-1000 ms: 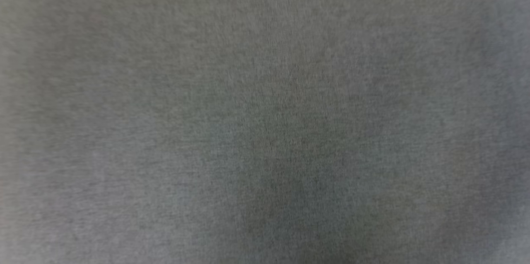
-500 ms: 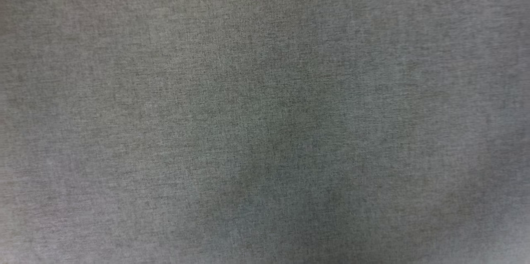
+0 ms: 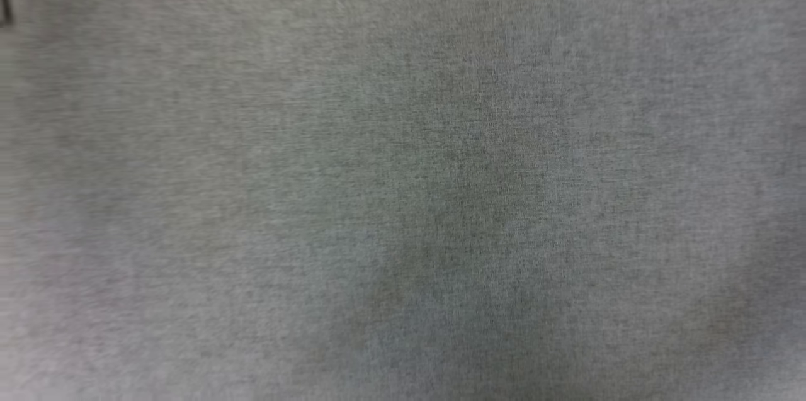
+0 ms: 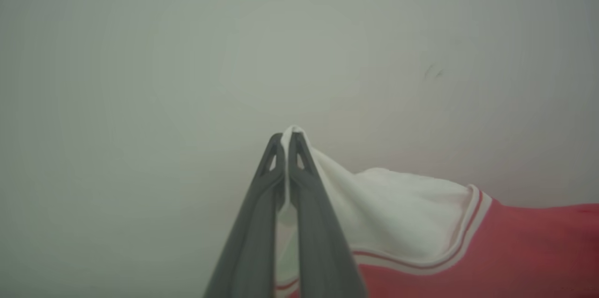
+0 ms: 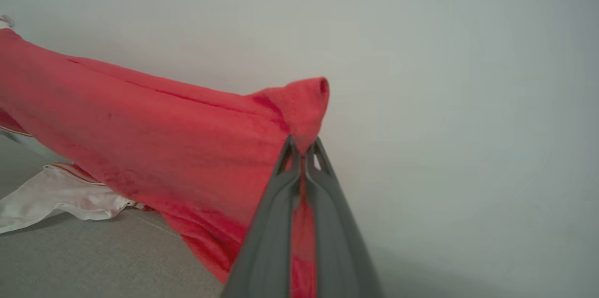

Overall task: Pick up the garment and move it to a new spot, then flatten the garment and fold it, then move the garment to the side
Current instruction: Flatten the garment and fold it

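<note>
Grey woven surface (image 3: 403,174), head view: blurred close-up of cloth weave, darker toward the middle; edges and corners out of frame.
Dark sliver (image 3: 4,7), head view: high on the left border; too blurred to name.
Left gripper (image 4: 286,138), left wrist view: fingers pressed together, pinching the tip of a white sleeve (image 4: 398,204); a nub of white cloth poking out past the tips.
Garment (image 4: 524,246), left wrist view: trailing from the pinch toward the lower right, white sleeve first, then striped trim, then red body; pale blurred backdrop behind.
Right gripper (image 5: 303,144), right wrist view: fingers clamped on a bunched fold of red cloth, a rolled nub standing above the tips.
Garment, right wrist view: red body drawn in a band from the pinch away to the left, held up off the grey surface; other white sleeve (image 5: 56,195) lying crumpled on that surface below; nearest edge or corner cannot be told.
Handling, as a judgement: light, soft, limp knit; sags and bunches between the two pinches; nothing fragile.
Where to hold, as a judgement: seams, hem corners and sleeve ends, being thicker; two well-apart holds needed to spread flat; a sleeve-tip hold likely to let the body droop and twist.
</note>
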